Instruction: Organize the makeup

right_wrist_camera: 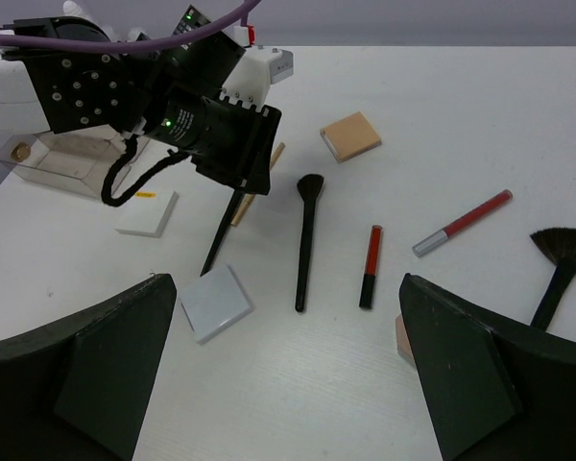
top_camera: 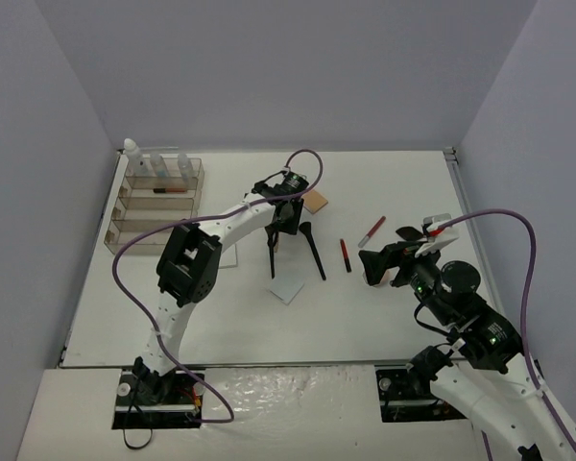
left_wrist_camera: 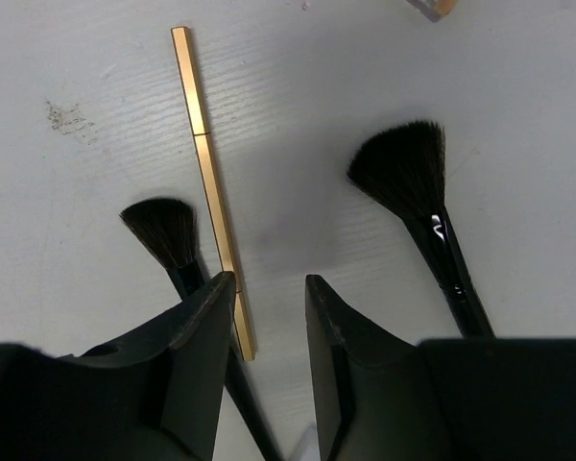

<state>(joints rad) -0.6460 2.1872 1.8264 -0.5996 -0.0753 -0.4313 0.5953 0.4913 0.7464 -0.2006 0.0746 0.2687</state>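
Hanging low over the middle of the table [top_camera: 394, 192], the left gripper [left_wrist_camera: 269, 293] points its two black fingers down. The fingers stand a little apart with bare table in the gap, and they pinch nothing. A thin gold stick [left_wrist_camera: 209, 173] lies right by the inner edge of the left finger and runs off toward 11 o'clock in the wrist view. A small black brush [left_wrist_camera: 165, 232] sits at 10 o'clock from the gripper, and its handle goes under that finger. A bigger brush [left_wrist_camera: 424, 221] lies at 1 o'clock.

The right gripper [right_wrist_camera: 286, 286] is spread wide and holds nothing. From it, a white pad [right_wrist_camera: 216, 303] lies at 9 o'clock, and a red lip tube [right_wrist_camera: 370, 264] and a tan compact [right_wrist_camera: 350, 134] at 1 o'clock.

Seen from above, the tray [top_camera: 134, 230] sits at 10 o'clock on the table, with small bottles [top_camera: 163, 165] at its far end.
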